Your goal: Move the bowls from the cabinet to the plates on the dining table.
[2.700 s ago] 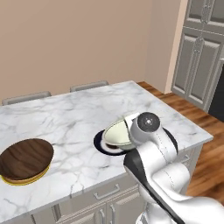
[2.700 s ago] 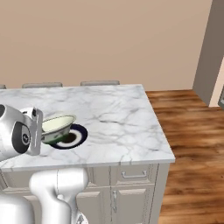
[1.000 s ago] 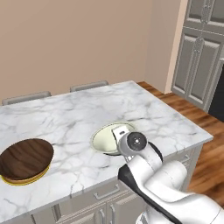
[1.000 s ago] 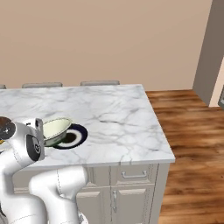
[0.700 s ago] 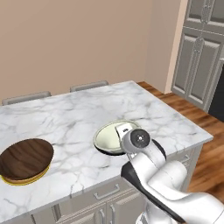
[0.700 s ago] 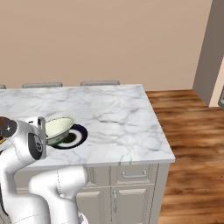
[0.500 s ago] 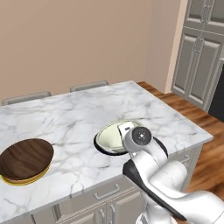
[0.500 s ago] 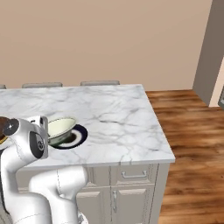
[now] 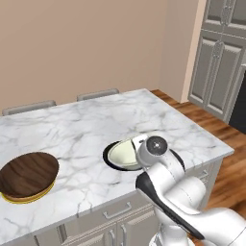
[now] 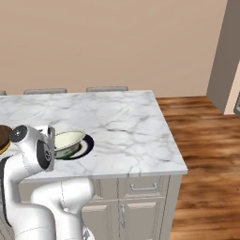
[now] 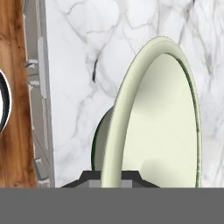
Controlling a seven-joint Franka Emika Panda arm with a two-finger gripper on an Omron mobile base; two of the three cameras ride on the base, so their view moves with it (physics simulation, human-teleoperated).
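The claw [image 11: 111, 175] pinches the rim of the pale green bowl [image 9: 126, 154] over the dark-rimmed plate [image 10: 86, 145] on the counter [image 9: 86, 129]; released while tilted, it could slide off.

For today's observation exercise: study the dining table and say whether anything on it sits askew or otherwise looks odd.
Little stands out. The pale green bowl is held tilted over the dark-rimmed plate, its rim pinched between the fingers, so it is not yet released. The dark wooden bowl rests level on the yellow plate. Nothing is spilled or damaged on the marble top.
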